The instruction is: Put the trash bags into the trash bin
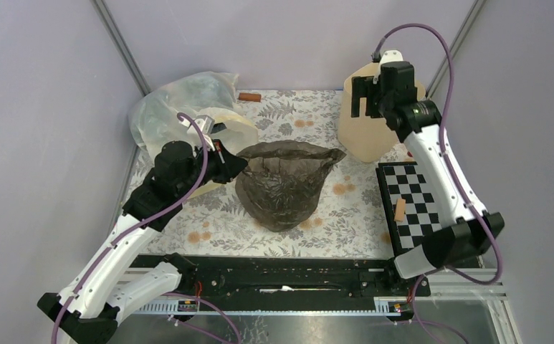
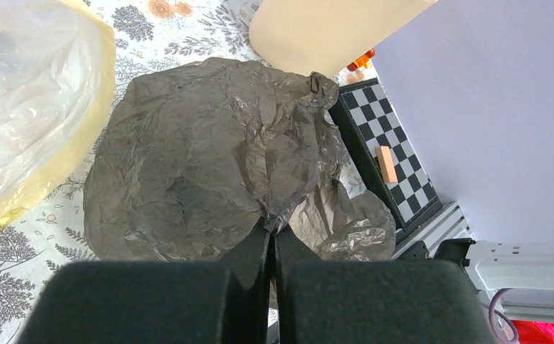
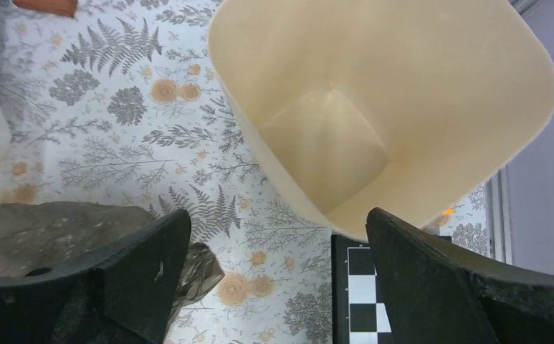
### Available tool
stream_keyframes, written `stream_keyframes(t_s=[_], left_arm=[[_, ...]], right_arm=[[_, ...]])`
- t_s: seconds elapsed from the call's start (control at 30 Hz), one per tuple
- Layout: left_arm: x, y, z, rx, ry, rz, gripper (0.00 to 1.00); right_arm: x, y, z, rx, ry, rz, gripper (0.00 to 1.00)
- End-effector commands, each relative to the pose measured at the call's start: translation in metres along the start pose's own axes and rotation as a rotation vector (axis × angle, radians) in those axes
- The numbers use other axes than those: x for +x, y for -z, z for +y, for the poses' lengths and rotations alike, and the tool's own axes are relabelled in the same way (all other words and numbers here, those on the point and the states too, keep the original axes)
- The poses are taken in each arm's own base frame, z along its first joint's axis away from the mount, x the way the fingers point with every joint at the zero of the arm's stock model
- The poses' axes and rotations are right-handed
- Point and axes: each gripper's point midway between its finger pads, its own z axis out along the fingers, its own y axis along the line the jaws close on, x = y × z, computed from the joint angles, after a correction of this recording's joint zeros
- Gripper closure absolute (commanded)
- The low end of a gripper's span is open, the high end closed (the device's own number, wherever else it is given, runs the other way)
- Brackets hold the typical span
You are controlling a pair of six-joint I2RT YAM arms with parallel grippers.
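The dark brown-olive trash bag [image 1: 285,183] hangs from my left gripper over the middle of the table; it also fills the left wrist view [image 2: 202,158]. My left gripper [image 1: 236,166] is at its left edge, shut and pinching a fold of the bag [image 2: 282,218]. The cream-beige trash bin [image 1: 363,118] stands upright at the back right. My right gripper [image 1: 363,97] hovers open and empty over its near rim. In the right wrist view the bin's empty inside [image 3: 381,107] shows, with a corner of the trash bag [image 3: 44,229] at lower left.
A big whitish translucent bag with a pale yellow rim [image 1: 180,107] lies at the back left, beside my left arm. A black-and-white checkerboard [image 1: 413,204] with a small orange block [image 1: 400,209] lies front right. A brown block [image 1: 249,97] lies at the back edge.
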Motion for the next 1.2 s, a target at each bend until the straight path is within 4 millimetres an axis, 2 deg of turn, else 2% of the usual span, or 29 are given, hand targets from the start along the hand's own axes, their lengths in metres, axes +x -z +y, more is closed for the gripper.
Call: stream_keyframes(t_s=[0.0, 0.13, 0.23, 0.4, 0.6, 0.7, 0.83, 0.93, 1.03, 1.17], left_arm=[[-0.005, 0.004, -0.003, 0.021, 0.019, -0.046, 1.00], [0.000, 0.000, -0.006, 0.047, 0.041, -0.029, 1.00], [0.004, -0.001, -0.006, 0.050, 0.049, -0.013, 1.00], [0.003, 0.004, -0.008, 0.050, 0.067, -0.016, 1.00], [-0.003, 0.020, -0.023, 0.104, 0.097, -0.027, 1.00], [-0.003, 0.026, -0.024, 0.096, 0.099, -0.024, 1.00], [-0.001, 0.037, -0.031, 0.120, 0.115, -0.003, 1.00], [0.003, 0.044, -0.036, 0.143, 0.120, 0.009, 1.00], [0.010, 0.049, -0.034, 0.139, 0.113, 0.032, 1.00], [0.021, 0.051, -0.028, 0.120, 0.091, 0.073, 1.00]], right_arm=[[-0.009, -0.021, 0.007, -0.098, 0.062, 0.037, 0.00], [-0.003, -0.055, 0.004, -0.067, 0.085, 0.144, 0.07], [0.010, -0.071, 0.011, -0.089, 0.090, 0.218, 0.20], [0.022, -0.073, 0.018, -0.121, 0.054, 0.249, 0.37], [0.018, -0.059, 0.036, -0.199, -0.024, 0.249, 0.88], [0.016, -0.050, 0.050, -0.260, -0.042, 0.250, 1.00], [0.014, -0.036, 0.078, -0.323, -0.028, 0.240, 1.00], [0.013, -0.023, 0.107, -0.370, 0.006, 0.227, 1.00], [0.013, -0.010, 0.137, -0.419, 0.042, 0.218, 1.00], [0.016, -0.002, 0.166, -0.450, 0.069, 0.216, 1.00]])
